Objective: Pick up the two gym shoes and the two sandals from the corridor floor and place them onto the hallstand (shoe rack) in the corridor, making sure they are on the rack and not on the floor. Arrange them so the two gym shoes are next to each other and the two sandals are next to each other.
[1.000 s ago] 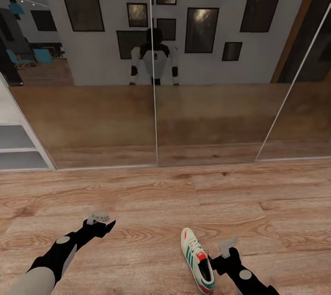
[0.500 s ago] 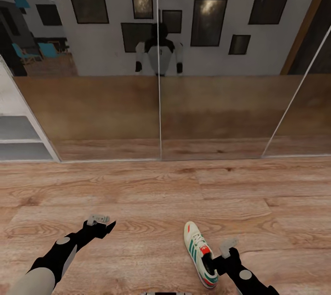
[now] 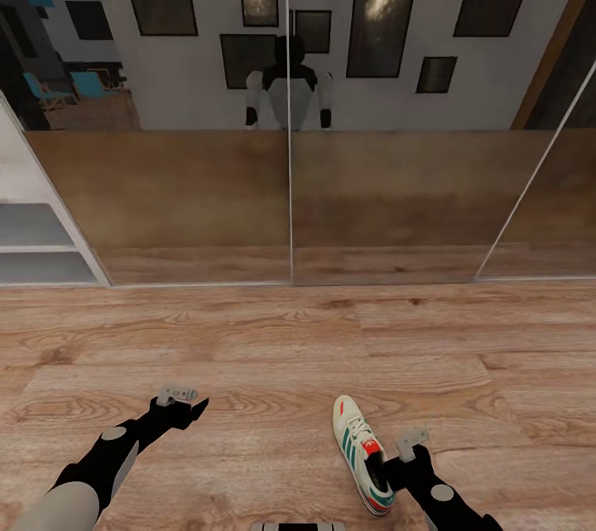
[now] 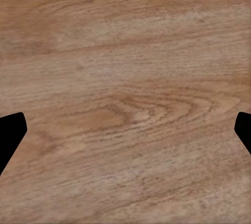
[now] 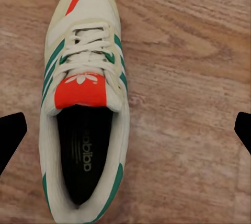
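Note:
One white gym shoe (image 3: 362, 452) with green stripes and a red-orange tongue patch lies on the wood-plank corridor floor (image 3: 273, 349), toe pointing away from me. My right gripper (image 3: 410, 438) hovers just right of its heel, open. In the right wrist view the gym shoe (image 5: 86, 103) lies below and between the widely spread fingers of the right gripper (image 5: 130, 127). My left gripper (image 3: 178, 393) hangs open over bare floor, and the left wrist view shows the left gripper (image 4: 125, 130) over wood grain. The white hallstand (image 3: 33, 246) shelves show at the left edge. The other shoe and the sandals are out of view.
A wall of mirrored sliding doors (image 3: 290, 184) stands straight ahead, reflecting the floor, framed pictures and my own body (image 3: 288, 93). Open floor stretches between me and the doors.
The whole view has shifted a little, so the camera moved. The shoe now sits slightly closer to the right gripper. Both arms keep the same pose.

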